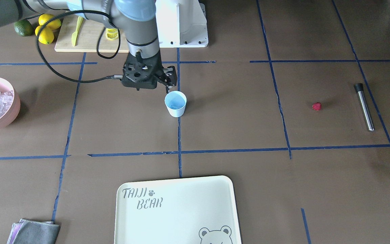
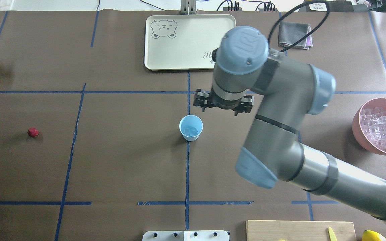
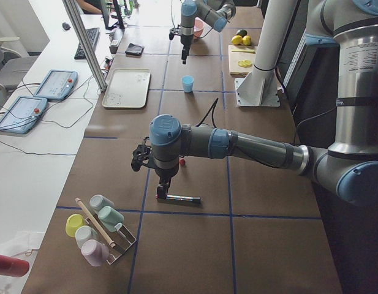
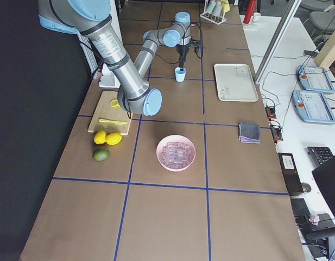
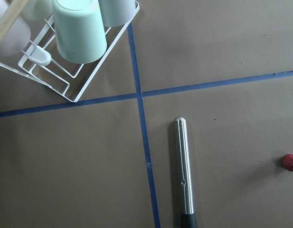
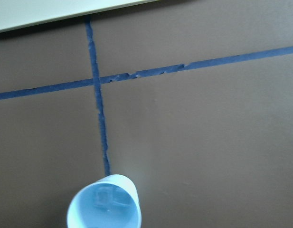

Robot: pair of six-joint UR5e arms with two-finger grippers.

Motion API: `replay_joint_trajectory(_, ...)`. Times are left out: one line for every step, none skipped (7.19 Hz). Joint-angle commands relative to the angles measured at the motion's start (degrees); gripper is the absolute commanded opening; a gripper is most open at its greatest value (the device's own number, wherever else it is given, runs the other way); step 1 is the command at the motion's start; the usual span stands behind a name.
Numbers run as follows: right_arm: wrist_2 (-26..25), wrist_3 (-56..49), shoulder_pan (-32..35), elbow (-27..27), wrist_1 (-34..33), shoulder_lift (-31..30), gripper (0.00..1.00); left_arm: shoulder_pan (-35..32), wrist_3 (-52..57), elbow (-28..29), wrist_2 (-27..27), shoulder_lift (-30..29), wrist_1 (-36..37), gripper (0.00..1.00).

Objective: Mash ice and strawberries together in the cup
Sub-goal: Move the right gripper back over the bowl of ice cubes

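Observation:
The pale blue cup (image 1: pixel 175 105) (image 2: pixel 191 129) stands mid-table with clear ice (image 6: pixel 110 198) at its bottom. My right gripper (image 1: pixel 168 90) hangs well above the table, to one side of the cup. It is open. More ice (image 2: pixel 382 129) fills the pink bowl (image 2: pixel 359 127). A small red strawberry (image 1: pixel 316 106) (image 5: pixel 290 162) lies alone far across the table. My left gripper (image 3: pixel 163 187) hovers over a steel muddler (image 5: pixel 184 175) beside the berry; the gripper is open.
A cream bear tray (image 1: pixel 178 210) lies by the operators' edge, with a folded grey cloth (image 1: pixel 36 232) near it. A cutting board (image 1: pixel 90 37) with lemon slices, lemons and an avocado sits by the robot base. A wire rack of cups (image 5: pixel 75 52) stands beyond the muddler.

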Motion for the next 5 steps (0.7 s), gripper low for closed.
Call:
replay_joint_trajectory(0.3,-6.5,4.8,15.1,-1.2,-14.3,0.99,0.1,0.0,0.0,0.0,0.0,0.0,1.00)
replay_joint_trajectory(0.8,-10.1,7.4,18.0,-0.9,-20.0,0.99,0.0,0.0,0.0,0.0,0.0,0.0,1.00)
replay_joint_trajectory(3.8,-15.7,11.6,19.4,-0.9,-24.4,0.99,0.1,-0.1,0.0,0.0,0.0,0.0,1.00)
replay_joint_trajectory(8.4,-22.8,17.3,19.4,-0.3,-28.4,0.99,0.0,0.0,0.0,0.0,0.0,-0.1,1.00)
replay_joint_trajectory(10.2,-28.8,21.7,19.3,2.0,-33.3,0.99,0.1,-0.1,0.0,0.0,0.0,0.0,1.00)
